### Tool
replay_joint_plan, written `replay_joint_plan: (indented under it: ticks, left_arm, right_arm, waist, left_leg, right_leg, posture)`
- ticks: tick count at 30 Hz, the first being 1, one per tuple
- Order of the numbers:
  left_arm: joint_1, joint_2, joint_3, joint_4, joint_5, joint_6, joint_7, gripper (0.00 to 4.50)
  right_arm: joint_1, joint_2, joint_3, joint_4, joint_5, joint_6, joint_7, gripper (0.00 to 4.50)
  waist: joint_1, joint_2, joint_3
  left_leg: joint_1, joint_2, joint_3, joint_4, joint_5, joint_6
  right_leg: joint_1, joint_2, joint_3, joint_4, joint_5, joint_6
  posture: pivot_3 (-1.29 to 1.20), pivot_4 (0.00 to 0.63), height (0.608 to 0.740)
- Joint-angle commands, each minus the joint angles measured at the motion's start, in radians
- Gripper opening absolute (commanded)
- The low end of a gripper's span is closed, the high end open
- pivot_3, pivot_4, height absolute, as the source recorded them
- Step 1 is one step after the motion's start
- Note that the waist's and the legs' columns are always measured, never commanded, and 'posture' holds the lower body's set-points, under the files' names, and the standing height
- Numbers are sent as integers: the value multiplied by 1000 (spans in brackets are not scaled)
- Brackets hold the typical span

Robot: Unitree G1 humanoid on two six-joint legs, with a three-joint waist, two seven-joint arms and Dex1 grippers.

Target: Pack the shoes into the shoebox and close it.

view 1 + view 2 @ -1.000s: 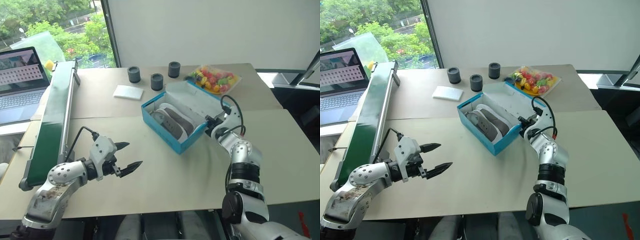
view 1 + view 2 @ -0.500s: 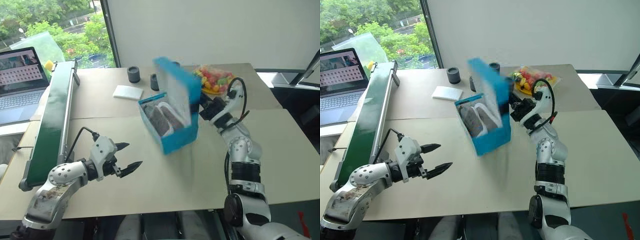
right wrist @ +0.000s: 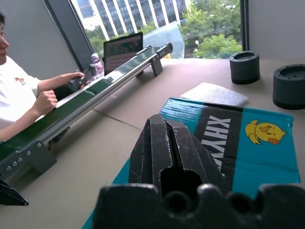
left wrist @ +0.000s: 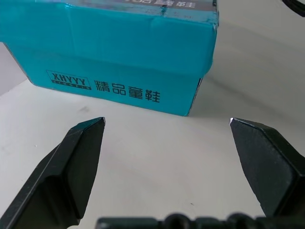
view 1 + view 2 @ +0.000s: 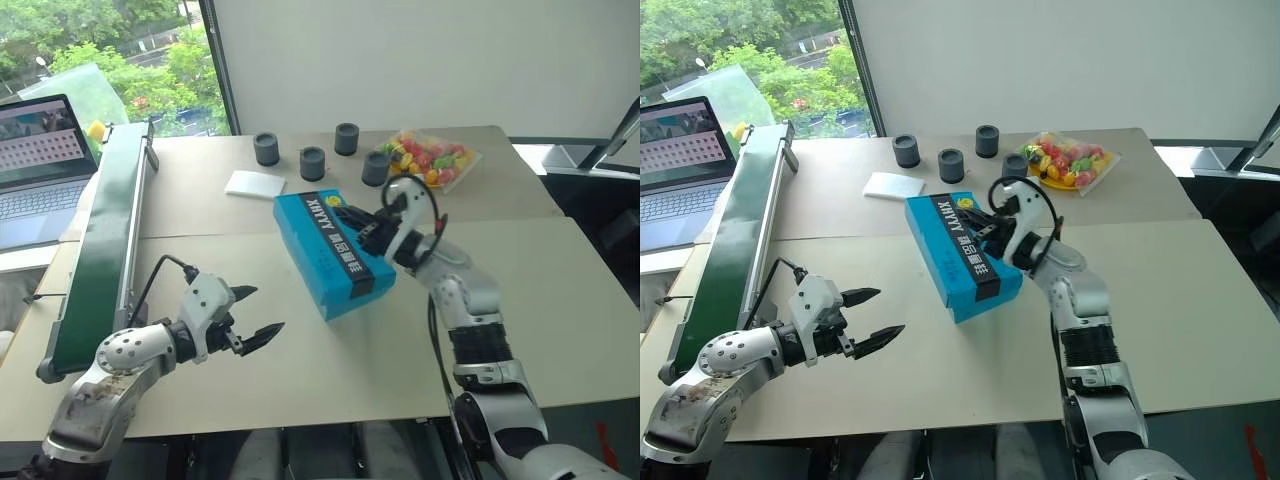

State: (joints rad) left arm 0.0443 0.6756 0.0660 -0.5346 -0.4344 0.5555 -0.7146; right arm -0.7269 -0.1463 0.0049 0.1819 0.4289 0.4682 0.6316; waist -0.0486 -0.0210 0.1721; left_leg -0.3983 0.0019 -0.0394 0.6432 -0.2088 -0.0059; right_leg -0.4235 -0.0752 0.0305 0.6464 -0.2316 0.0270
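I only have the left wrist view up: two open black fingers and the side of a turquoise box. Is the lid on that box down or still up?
Observer: Down. In the head views the shoebox lies flat-topped on the table, its lid with the black band facing up.
Operator: Where's the other arm?
Observer: The right gripper is over the lid, fingers shut, at the box's far right side.
Operator: Is my left gripper touching the box?
Observer: No. The left gripper hangs open above bare table, apart from the box's near end.
Operator: Anything close behind the box?
Observer: Four dark cups and a flat white pad beyond it.
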Motion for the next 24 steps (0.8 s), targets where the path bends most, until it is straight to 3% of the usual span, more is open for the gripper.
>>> replay_joint_plan:
  ticks: [1,7,10,19,24]
  left_arm:
    - [3,0,16,-32,-6,1,12,4500]
    - [19,-16,13,-49,-3,6,40,4500]
    - [46,-20,30,-74,-7,12,61,4500]
    - [94,-65,61,-107,-12,11,131,4500]
    - [72,-151,154,-92,-36,32,248,4500]
  right_arm:
    - [-108,46,45,96,-63,-56,-25,59]
    - [-221,27,254,508,-341,-119,-32,59]
    - [-253,19,278,637,-385,-66,-19,59]
    - [-284,44,244,722,-404,-117,-3,59]
    - [-299,51,28,552,-227,-69,-41,59]
  waist:
    - [2,0,0]
    - [9,-1,-1]
    - [6,-1,-1]
    - [6,-5,-3]
    - [6,-5,-3]
  left_leg:
    - [0,0,0,0,0,0]
    - [0,-1,0,0,0,0]
    - [0,-2,0,0,0,0]
    - [19,0,0,-2,0,0]
    - [17,1,0,-2,0,0]
  right_leg:
    - [0,0,0,0,0,0]
    - [1,-1,0,-1,0,0]
    - [0,-2,0,-1,0,0]
    - [20,-1,-1,-4,-5,7]
    - [18,0,-1,-4,-1,0]
  posture:
    - [0,150,740]
    - [0,150,740]
    - [0,150,740]
    - [0,150,740]
    - [0,150,740]
